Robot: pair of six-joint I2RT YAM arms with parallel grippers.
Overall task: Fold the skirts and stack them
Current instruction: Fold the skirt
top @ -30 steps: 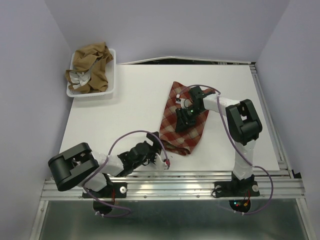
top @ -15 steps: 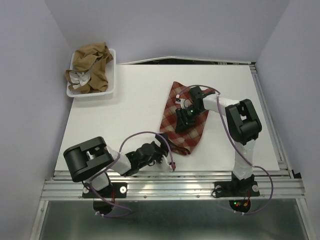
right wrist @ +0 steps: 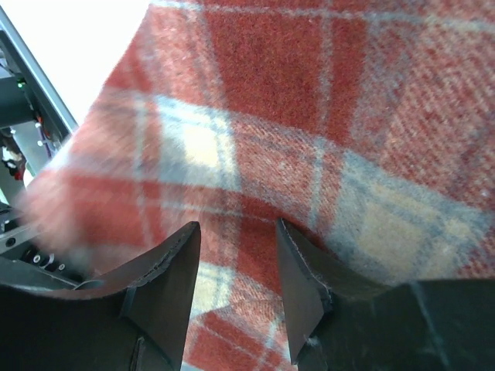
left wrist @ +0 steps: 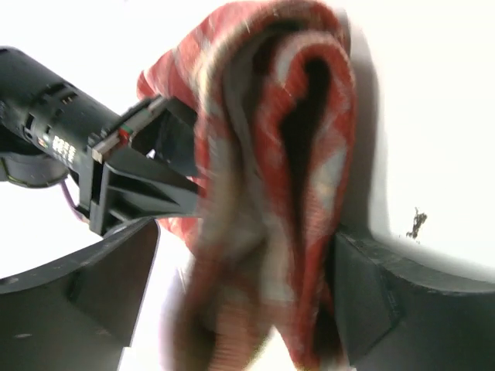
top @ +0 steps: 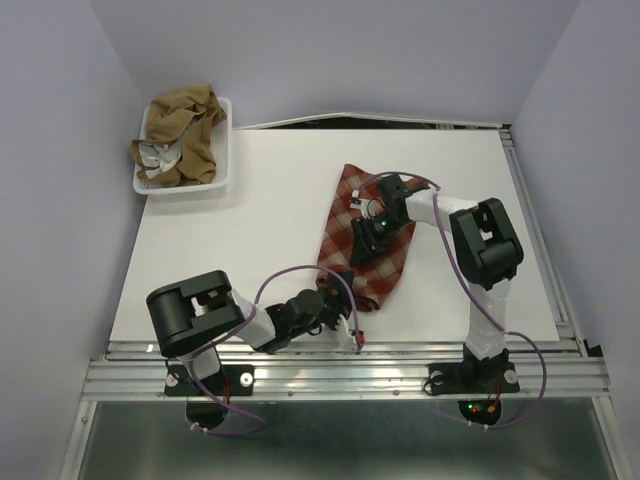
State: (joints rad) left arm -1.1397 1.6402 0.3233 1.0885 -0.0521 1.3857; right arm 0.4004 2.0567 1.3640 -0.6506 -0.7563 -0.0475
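The red-and-cream plaid skirt [top: 365, 230] lies on the white table right of centre. My left gripper [top: 335, 300] is at its near edge. In the left wrist view a bunched fold of the skirt [left wrist: 271, 178] fills the gap between the two fingers [left wrist: 116, 286], and the gripper [left wrist: 244, 263] is still open, starting to close on it. My right gripper [top: 368, 238] rests on the middle of the skirt. In the right wrist view its fingers [right wrist: 166, 286] stand apart on the plaid cloth [right wrist: 309, 116], holding nothing. The tan-brown skirts [top: 180, 135] are piled at the far left.
The tan skirts sit in a white plastic tray [top: 225, 150] at the table's far left corner. The table's metal rail [top: 350, 375] runs along the near edge by the arm bases. Purple walls close in the left, right and back.
My left arm has swung to the right along the near edge and reached the skirt's near edge, which now bunches up slightly. The right gripper has stayed on the skirt.
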